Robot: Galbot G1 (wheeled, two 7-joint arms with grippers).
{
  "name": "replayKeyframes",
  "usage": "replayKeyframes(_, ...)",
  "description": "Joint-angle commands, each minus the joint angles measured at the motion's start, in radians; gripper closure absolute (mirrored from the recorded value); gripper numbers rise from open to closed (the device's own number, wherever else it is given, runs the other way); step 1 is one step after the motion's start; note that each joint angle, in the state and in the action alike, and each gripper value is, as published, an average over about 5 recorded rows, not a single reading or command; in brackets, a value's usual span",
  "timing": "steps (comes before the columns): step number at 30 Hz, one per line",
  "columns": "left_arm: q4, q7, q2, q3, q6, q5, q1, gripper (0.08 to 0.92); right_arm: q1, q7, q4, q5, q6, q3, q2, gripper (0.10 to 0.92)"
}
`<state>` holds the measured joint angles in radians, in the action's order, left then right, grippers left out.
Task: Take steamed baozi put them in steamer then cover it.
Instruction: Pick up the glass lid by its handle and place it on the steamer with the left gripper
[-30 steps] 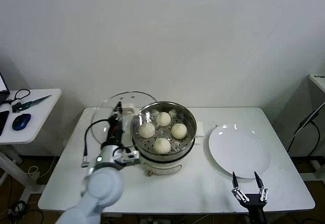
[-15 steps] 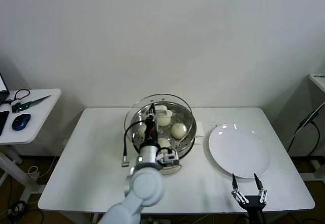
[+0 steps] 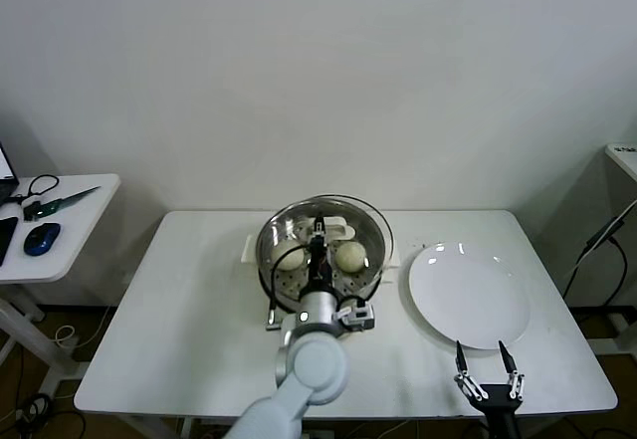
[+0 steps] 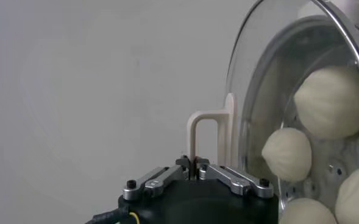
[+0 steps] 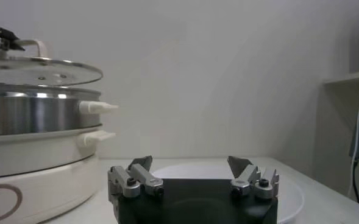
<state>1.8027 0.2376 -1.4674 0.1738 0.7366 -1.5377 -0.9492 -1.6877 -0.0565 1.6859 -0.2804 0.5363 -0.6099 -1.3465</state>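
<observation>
The steamer [image 3: 370, 272] stands at the table's middle with baozi [image 3: 350, 256] on its perforated tray; several show in the left wrist view [image 4: 333, 101]. My left gripper [image 3: 318, 228] is shut on the white handle [image 4: 202, 139] of the glass cover [image 3: 383, 228] and holds it just above the steamer, almost centred over it. In the right wrist view the cover [image 5: 45, 70] sits slightly above the pot's steel rim [image 5: 33, 115]. My right gripper [image 3: 485, 359] is open and empty at the table's front right, near the plate.
A flat white plate [image 3: 468, 295] lies to the right of the steamer. A side table [image 3: 60, 225] at the far left holds a mouse and cables. Steamer side handles [image 5: 97, 107] stick out toward the plate.
My left gripper has carried the cover from the steamer's left to over it, moving right. The right arm has stayed still.
</observation>
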Motion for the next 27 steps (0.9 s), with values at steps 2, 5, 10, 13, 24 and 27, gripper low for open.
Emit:
replayKeyframes(2,-0.036,-0.008,-0.035,0.022,0.008,-0.023,0.002,0.861,-0.002,0.000,0.001,0.001,0.003,-0.004,0.000,0.203)
replayKeyframes(5,-0.045,-0.012,-0.031,0.018,0.006,-0.025,0.003,0.861,-0.002,0.000,0.001,0.001,0.004,-0.005,0.001,0.203)
replayKeyframes(10,-0.055,-0.011,-0.021,0.012,0.005,-0.022,0.008,0.861,-0.002,-0.001,0.000,0.000,0.008,-0.005,0.000,0.203)
replayKeyframes(13,-0.058,-0.009,-0.011,0.007,0.004,-0.021,0.010,0.861,-0.002,-0.003,0.001,0.002,0.009,-0.003,-0.002,0.203)
replayKeyframes(24,-0.058,-0.010,0.024,-0.006,0.003,-0.009,0.008,0.861,-0.005,-0.005,0.004,0.005,0.012,-0.003,-0.006,0.203)
replayKeyframes(27,-0.057,-0.012,0.030,-0.006,0.004,0.002,0.009,0.861,-0.008,-0.006,0.005,0.006,0.014,-0.003,-0.006,0.203)
